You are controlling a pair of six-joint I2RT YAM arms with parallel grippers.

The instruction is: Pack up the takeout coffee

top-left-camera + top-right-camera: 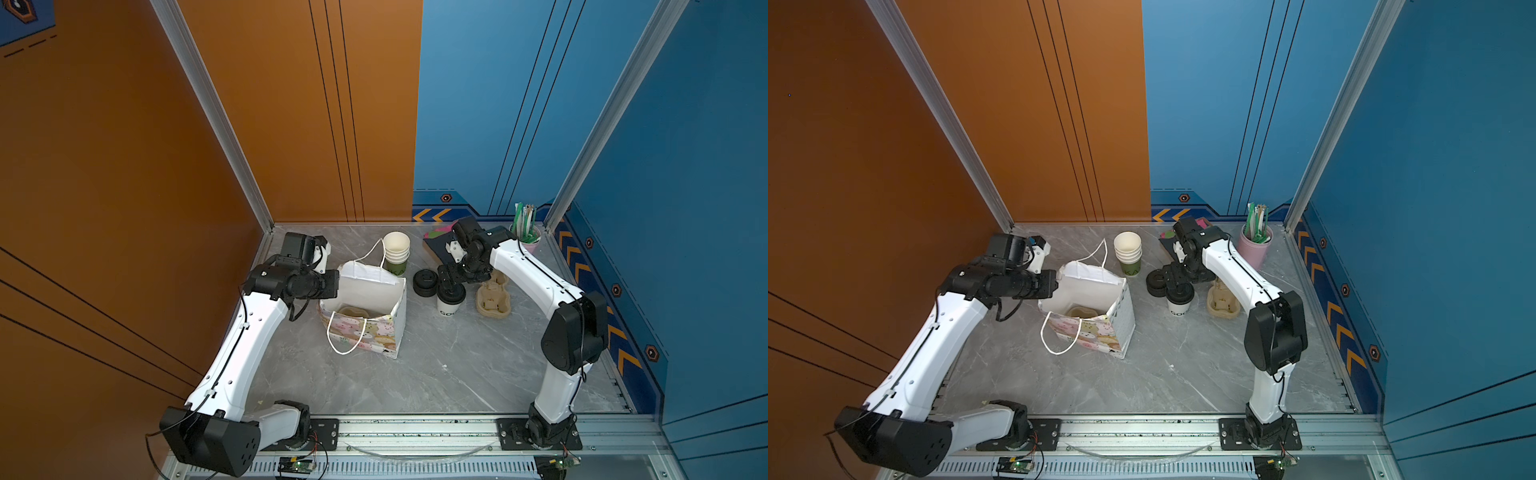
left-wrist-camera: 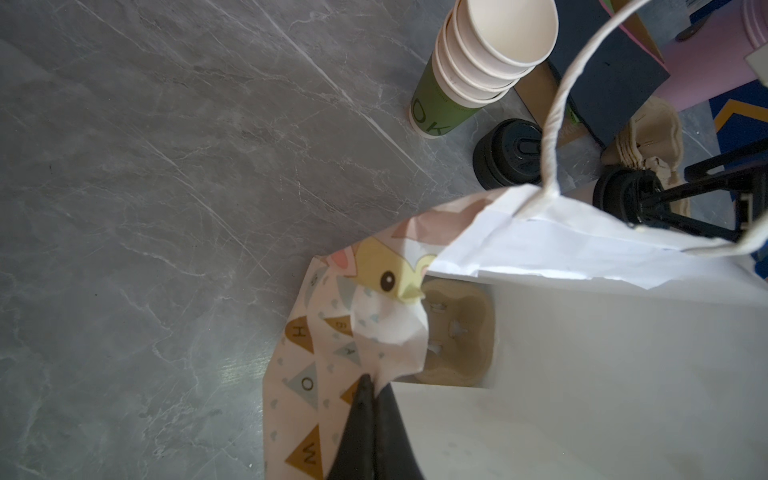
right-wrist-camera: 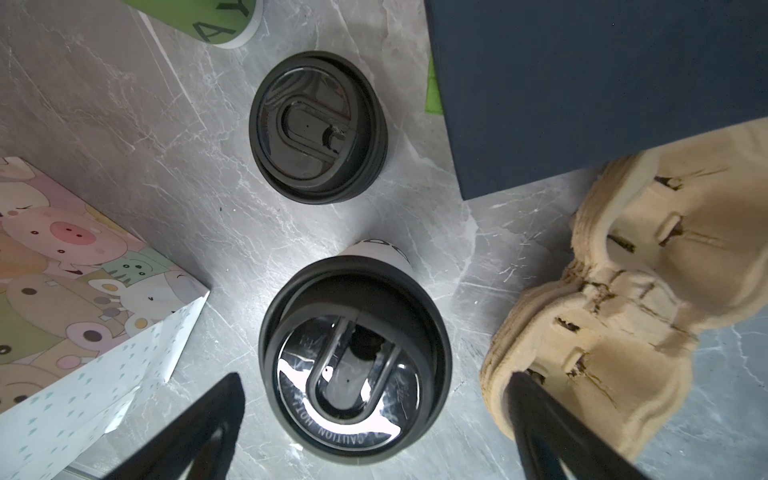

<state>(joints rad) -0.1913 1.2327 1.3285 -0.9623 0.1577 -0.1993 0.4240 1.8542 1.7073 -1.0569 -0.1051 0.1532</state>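
Small white paper cup with a round black plastic sip lid (image 1: 451,299) stands upright on the grey marbled tabletop (image 1: 436,374), right of centre in both top views. It sits between a pile of loose black lids (image 1: 424,282) to its upper left and a stack of tan pulp cup carriers (image 1: 492,297) to its right.

Right gripper (image 3: 376,376) hangs directly over the lid, jaws spread wide to either side. No contact with the cup is visible.

Left gripper (image 2: 369,384) is clenched on the rim of the cartoon-animal printed paper gift bag (image 1: 374,336), which stands open at frame centre, left of the cup. One tan carrier (image 2: 457,332) lies at the bag's bottom.
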